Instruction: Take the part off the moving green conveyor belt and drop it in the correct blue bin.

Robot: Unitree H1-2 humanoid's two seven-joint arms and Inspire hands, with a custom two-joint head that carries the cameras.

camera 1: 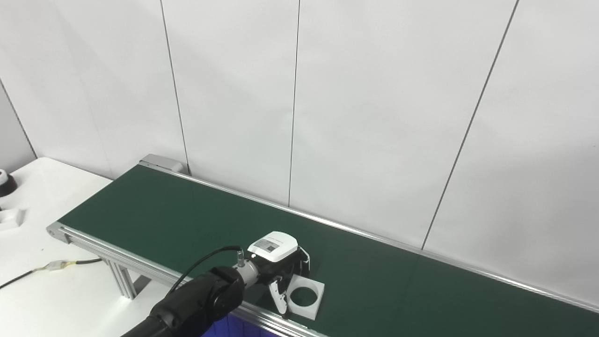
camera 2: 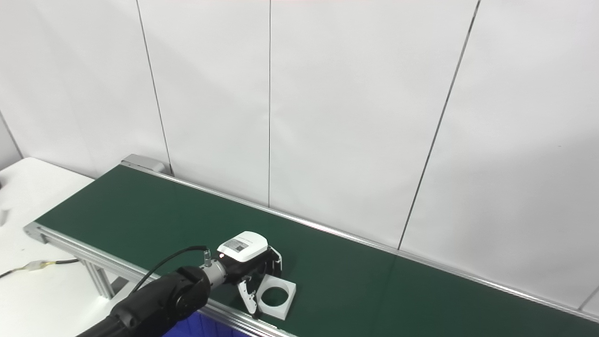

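Part (camera 1: 305, 296): white square plate with round hole, flat on green belt (camera 1: 187, 220) near its front rail | my left hand (camera 1: 280, 266): over its left edge, fingers apart, apparently not yet gripping | right hand: unseen | method: pinch across edge, tracking belt travel | blue bin (camera 1: 231, 326): just below rail.

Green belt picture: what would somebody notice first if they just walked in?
Probably the long green conveyor belt slanting across the picture before a white wall. Next, the left hand reaching over the belt's near edge to a flat white square part with a round hole; whether it grips it is unclear.
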